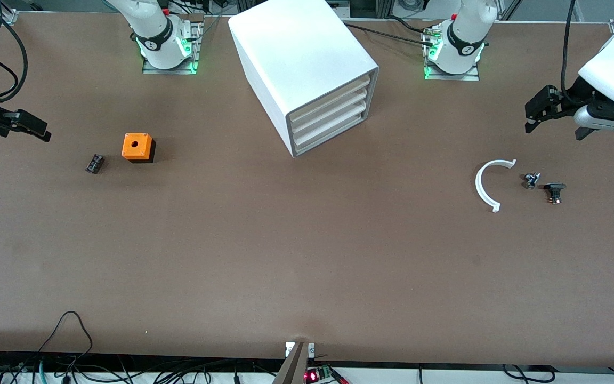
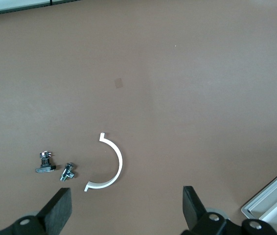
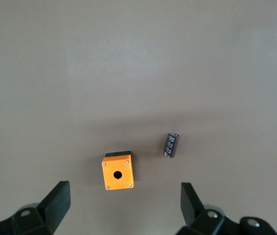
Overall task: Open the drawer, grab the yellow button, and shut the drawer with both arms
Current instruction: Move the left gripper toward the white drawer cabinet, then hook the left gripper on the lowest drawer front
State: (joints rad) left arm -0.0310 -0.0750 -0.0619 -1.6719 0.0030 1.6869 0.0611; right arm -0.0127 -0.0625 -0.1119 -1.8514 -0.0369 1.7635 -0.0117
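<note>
The white cabinet [image 1: 307, 58] stands at the table's middle, near the arm bases. Its uppermost drawer [image 1: 331, 100] is closed flush, like those below it. The button is out of view. My left gripper [image 1: 532, 114] hangs open and empty over the left arm's end of the table, and its wrist view [image 2: 127, 210] shows bare table between the fingers. My right gripper [image 1: 35, 128] hangs open and empty over the right arm's end. In its wrist view [image 3: 126, 205] the orange cube with a round hole [image 3: 118, 172] lies below it.
The orange cube [image 1: 137, 146] and a small black ridged part [image 1: 95, 163] lie toward the right arm's end. A white half-ring [image 1: 485, 184], a small metal part [image 1: 531, 180] and a black part [image 1: 554, 192] lie toward the left arm's end. A cabinet corner [image 2: 270, 205] shows in the left wrist view.
</note>
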